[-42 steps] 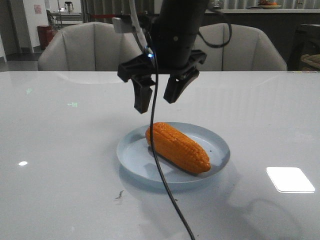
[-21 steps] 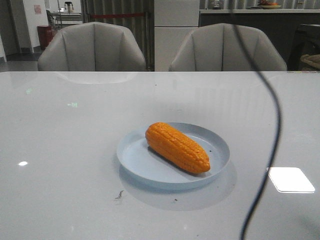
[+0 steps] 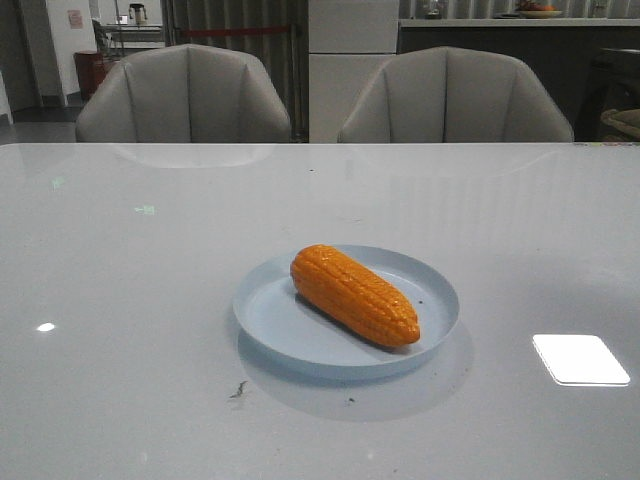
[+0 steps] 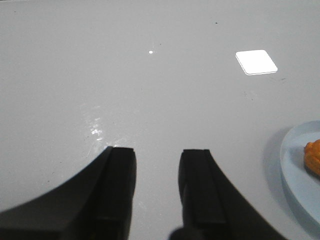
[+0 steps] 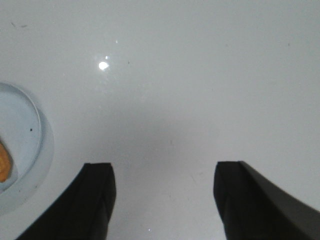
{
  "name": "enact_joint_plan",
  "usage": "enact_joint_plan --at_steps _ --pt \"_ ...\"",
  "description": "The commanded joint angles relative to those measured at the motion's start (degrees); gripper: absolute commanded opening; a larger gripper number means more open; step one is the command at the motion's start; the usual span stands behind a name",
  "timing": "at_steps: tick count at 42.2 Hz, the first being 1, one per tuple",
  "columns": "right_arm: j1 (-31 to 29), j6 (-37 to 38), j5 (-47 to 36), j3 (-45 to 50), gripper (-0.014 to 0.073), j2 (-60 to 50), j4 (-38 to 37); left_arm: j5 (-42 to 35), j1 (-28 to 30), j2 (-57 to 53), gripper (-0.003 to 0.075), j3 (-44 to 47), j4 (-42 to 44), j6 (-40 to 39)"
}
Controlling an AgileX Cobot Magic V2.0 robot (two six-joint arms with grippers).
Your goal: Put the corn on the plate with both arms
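The orange corn [image 3: 355,295] lies slantwise on the pale blue plate [image 3: 280,320] in the middle of the white table. No arm shows in the front view. In the left wrist view my left gripper [image 4: 157,150] is open and empty over bare table, with the plate's rim [image 4: 295,175] and an end of the corn [image 4: 313,156] at the frame's edge. In the right wrist view my right gripper [image 5: 165,165] is wide open and empty over bare table, with the plate [image 5: 20,130] and a sliver of corn [image 5: 4,165] off to one side.
Two grey chairs [image 3: 185,95] [image 3: 455,95] stand behind the table's far edge. A bright light reflection [image 3: 580,358] lies on the tabletop right of the plate. A small dark smudge [image 3: 238,390] marks the table in front of the plate.
One second ago an open gripper hung just above the corn. It has pulled out of the front view, its cable following. The corn and plate have not moved.
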Motion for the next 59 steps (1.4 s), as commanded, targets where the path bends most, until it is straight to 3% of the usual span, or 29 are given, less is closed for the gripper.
enact_joint_plan --at_steps 1,6,19,54,59 --pt "-0.5 -0.6 -5.5 5.5 0.0531 -6.0 2.2 -5.1 -0.1 -0.7 0.0305 -1.6 -3.4 0.0" --pt "-0.5 -0.6 -6.5 10.9 0.0531 -10.8 3.1 -6.3 -0.1 -0.7 0.0294 -1.6 -4.4 0.0" --pt "-0.5 -0.6 -8.7 13.1 0.0531 -13.6 3.0 -6.4 -0.1 -0.7 0.0091 -1.6 -4.4 0.0" --pt "-0.5 -0.6 -8.4 13.1 0.0531 -13.6 3.0 -6.4 -0.1 -1.2 0.0094 -1.5 -4.5 0.0" --pt "-0.5 -0.6 -8.3 13.1 0.0531 -13.6 3.0 -6.4 -0.2 -4.3 0.0094 -0.2 0.7 -2.6"
